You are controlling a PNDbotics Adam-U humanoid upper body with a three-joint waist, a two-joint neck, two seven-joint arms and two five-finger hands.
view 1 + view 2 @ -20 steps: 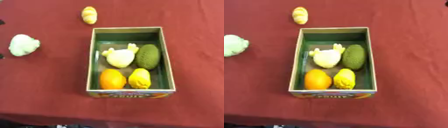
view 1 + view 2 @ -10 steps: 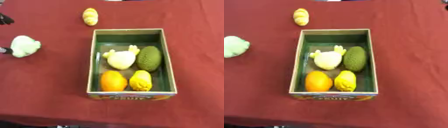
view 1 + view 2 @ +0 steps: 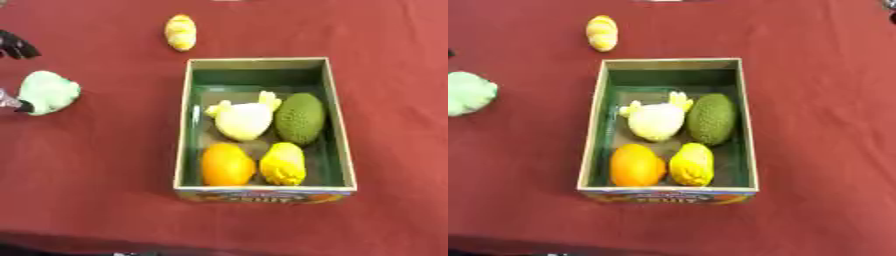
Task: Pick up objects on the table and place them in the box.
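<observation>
An open cardboard box (image 3: 185, 125) with a green inside stands mid-table. It holds a pale yellow fruit (image 3: 243, 119), a dark green avocado-like fruit (image 3: 300, 118), an orange (image 3: 226, 164) and a yellow lemon-like fruit (image 3: 283, 163). A pale green lumpy object (image 3: 48, 92) lies on the red cloth at the left. My left hand (image 3: 16, 47) shows only as dark fingers at the left edge, one above the green object and one at its lower left, spread apart and not closed on it. A small yellow object (image 3: 180, 32) lies beyond the box. A dark bit of my right hand (image 3: 890, 4) shows in the upper right corner.
A red tablecloth (image 3: 824, 110) covers the table. Its front edge runs along the bottom of the views. Bare cloth lies to the right of the box and in front of it.
My left hand's fingers have come further in from the left edge, on either side of the pale green object. The fruits and the box have not moved.
</observation>
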